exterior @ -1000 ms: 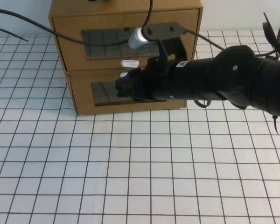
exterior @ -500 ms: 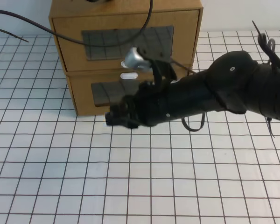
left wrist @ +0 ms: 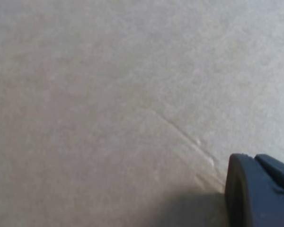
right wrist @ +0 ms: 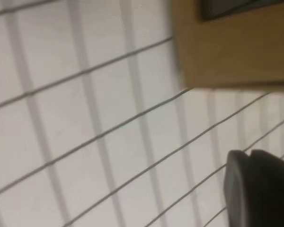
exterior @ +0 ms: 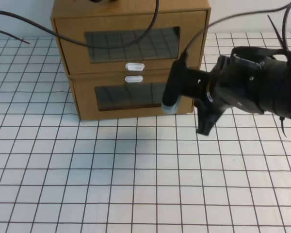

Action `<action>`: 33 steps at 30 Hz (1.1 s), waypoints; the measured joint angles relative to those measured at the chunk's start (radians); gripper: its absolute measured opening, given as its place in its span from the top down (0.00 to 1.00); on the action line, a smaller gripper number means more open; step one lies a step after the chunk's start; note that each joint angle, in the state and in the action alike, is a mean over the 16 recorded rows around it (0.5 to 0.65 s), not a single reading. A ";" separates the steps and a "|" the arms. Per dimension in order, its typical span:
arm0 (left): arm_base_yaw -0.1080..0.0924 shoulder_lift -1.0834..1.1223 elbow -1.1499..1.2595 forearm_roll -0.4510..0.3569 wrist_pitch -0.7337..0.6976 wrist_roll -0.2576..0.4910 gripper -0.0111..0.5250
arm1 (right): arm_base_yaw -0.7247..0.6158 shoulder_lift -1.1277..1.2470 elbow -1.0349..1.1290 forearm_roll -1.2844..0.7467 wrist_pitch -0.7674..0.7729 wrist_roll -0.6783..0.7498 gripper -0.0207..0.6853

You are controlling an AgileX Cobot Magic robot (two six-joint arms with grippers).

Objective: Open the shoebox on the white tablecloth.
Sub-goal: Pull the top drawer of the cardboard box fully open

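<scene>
Exterior high: right hand (exterior: 203,127) (grip state unclear) partly hides stacked boxes' (exterior: 131,53) right corner.

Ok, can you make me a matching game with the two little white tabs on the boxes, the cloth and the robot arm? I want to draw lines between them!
Things:
1. upper shoebox's tab
2. lower box's tab
3. white tablecloth
4. right arm

Clues:
a. sits above its window
b. black, reaching in from the right side of the high view
c. sits below its window
d. covered in thin black grid lines

Right pairs: 1-c, 2-a, 3-d, 4-b.
</scene>
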 joint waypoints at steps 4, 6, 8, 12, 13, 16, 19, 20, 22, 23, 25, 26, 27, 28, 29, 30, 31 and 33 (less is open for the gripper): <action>0.000 0.000 0.000 0.000 -0.001 0.000 0.98 | 0.050 -0.019 0.012 -0.358 -0.106 0.226 0.98; 0.000 0.000 0.000 0.000 -0.001 0.000 0.98 | 0.082 -0.029 0.021 -0.522 -0.157 0.349 0.98; 0.000 0.000 0.000 0.000 -0.002 0.000 0.98 | 0.114 -0.038 0.031 -0.670 -0.199 0.464 0.98; 0.000 0.000 0.000 0.000 -0.002 0.000 0.98 | 0.177 -0.048 0.051 -0.929 -0.250 0.671 0.98; 0.000 0.000 0.000 0.000 -0.002 -0.001 0.98 | 0.190 -0.048 0.056 -0.988 -0.257 0.719 0.98; 0.000 0.000 0.000 0.000 -0.002 -0.004 0.98 | 0.220 -0.044 0.069 -1.137 -0.275 0.852 0.96; 0.000 0.000 0.000 0.000 -0.002 -0.008 0.98 | 0.229 -0.033 0.077 -1.230 -0.289 0.955 0.91; 0.000 0.000 0.000 0.000 -0.001 -0.010 0.98 | 0.229 -0.028 0.078 -1.249 -0.292 0.980 0.90; 0.000 0.000 0.000 0.000 -0.001 -0.013 0.98 | 0.225 -0.019 0.078 -1.271 -0.296 1.018 0.86; 0.000 0.000 0.000 0.000 0.000 -0.015 0.98 | 0.223 -0.015 0.078 -1.277 -0.298 1.032 0.84; 0.000 0.000 0.000 0.000 0.002 -0.019 0.98 | 0.216 -0.005 0.078 -1.282 -0.303 1.053 0.81; 0.000 0.000 0.000 0.000 0.003 -0.021 0.98 | 0.212 0.000 0.077 -1.284 -0.307 1.062 0.79; 0.000 0.000 0.000 -0.001 0.005 -0.023 0.98 | 0.208 0.006 0.075 -1.284 -0.311 1.071 0.77; 0.000 0.000 0.000 -0.001 0.007 -0.025 0.98 | 0.204 0.012 0.072 -1.284 -0.316 1.080 0.75; 0.000 0.000 0.000 -0.001 0.010 -0.027 0.98 | 0.200 0.018 0.068 -1.285 -0.321 1.088 0.74; 0.000 0.000 -0.001 -0.001 0.012 -0.028 0.98 | 0.196 0.025 0.064 -1.285 -0.325 1.097 0.72; 0.000 0.000 -0.001 -0.002 0.015 -0.029 0.98 | 0.192 0.033 0.059 -1.285 -0.330 1.105 0.71; 0.000 -0.001 -0.002 -0.002 0.022 -0.031 0.98 | 0.184 0.048 0.046 -1.285 -0.340 1.119 0.69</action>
